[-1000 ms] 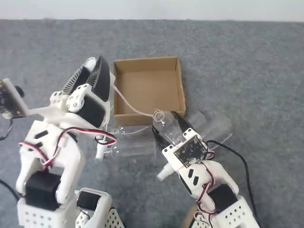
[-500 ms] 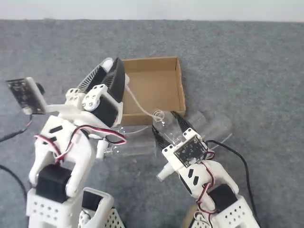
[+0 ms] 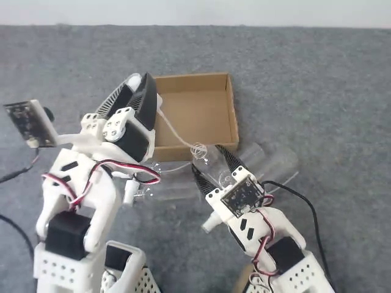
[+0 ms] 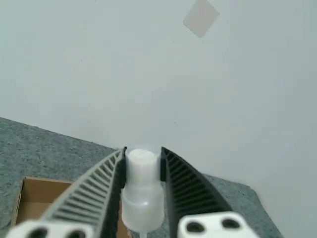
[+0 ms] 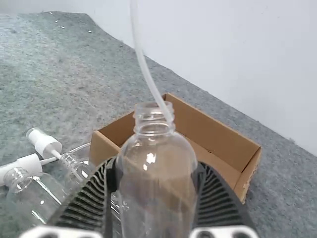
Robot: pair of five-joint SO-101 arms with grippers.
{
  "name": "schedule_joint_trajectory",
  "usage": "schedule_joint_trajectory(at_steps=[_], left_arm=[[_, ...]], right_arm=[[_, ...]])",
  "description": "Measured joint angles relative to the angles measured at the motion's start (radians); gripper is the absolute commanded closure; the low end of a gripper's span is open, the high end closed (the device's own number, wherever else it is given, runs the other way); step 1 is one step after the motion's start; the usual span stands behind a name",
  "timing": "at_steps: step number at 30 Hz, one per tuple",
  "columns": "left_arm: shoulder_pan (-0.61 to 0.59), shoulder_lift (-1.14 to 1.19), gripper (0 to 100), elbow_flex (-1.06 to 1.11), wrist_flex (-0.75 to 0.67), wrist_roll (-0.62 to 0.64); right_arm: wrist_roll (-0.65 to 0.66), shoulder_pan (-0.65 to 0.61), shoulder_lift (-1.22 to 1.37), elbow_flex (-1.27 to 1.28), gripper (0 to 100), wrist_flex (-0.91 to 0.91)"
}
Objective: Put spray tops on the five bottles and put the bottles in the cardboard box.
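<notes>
I log my left gripper (image 4: 142,154) with fingers pinching a white plastic spray top (image 4: 142,198), whose thin clear tube (image 5: 148,74) reaches the bottle mouth. My right gripper (image 5: 156,171) has its fingers clamped round an upright clear plastic bottle (image 5: 156,144), just before the open brown cardboard box (image 3: 195,113).

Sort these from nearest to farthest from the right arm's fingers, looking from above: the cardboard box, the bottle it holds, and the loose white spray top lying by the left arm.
1. The bottle, held between the right gripper's fingers.
2. The cardboard box, just beyond the fingertips, its near wall by the bottle's neck.
3. The loose white spray top, lying farther off to the left.
</notes>
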Motion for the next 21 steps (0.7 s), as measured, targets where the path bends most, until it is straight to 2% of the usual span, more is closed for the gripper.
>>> schedule_joint_trajectory(at_steps=[9,21], left_arm=[[-0.011,-0.006,99,0.046,0.0,0.0],[-0.058,-0.17,99,0.046,0.0,0.0]], right_arm=[[0.0,0.0,0.0,0.0,96.5,0.0],[0.0,0.0,0.0,0.0,96.5,0.0]])
